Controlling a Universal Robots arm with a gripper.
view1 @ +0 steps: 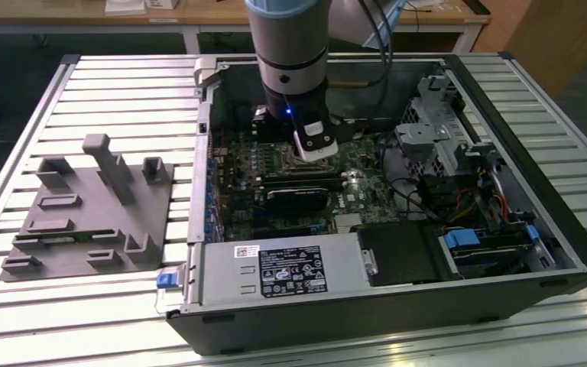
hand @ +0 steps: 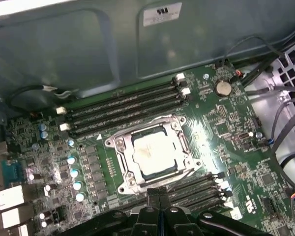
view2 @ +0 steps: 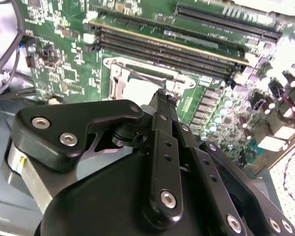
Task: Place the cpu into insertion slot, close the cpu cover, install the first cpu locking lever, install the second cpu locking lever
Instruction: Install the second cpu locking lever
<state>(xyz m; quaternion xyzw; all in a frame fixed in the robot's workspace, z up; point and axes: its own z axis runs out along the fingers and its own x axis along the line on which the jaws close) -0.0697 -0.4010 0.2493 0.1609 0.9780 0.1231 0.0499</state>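
Observation:
The cpu (hand: 153, 153), a pale square chip, lies in the insertion slot (hand: 183, 163) on the green board. The silvery cpu cover (hand: 121, 149) lies flat as a frame around it. My gripper (hand: 159, 195) is shut with nothing between its fingers, hanging just above the edge of the socket nearest the lower memory slots. In the second wrist view the black fingertips (view2: 161, 94) meet over the socket's metal frame (view2: 119, 77). In the exterior view my gripper (view1: 314, 151) reaches down into the open computer case over the board's middle. I cannot tell how the locking levers stand.
Long black memory slots (hand: 123, 105) flank the socket on two sides. A silvery power-supply box (view1: 288, 271) fills the case's near side. Drive cages and cables (view1: 446, 153) crowd the exterior view's right. A grey fixture (view1: 89, 214) stands on the slatted table at the exterior view's left.

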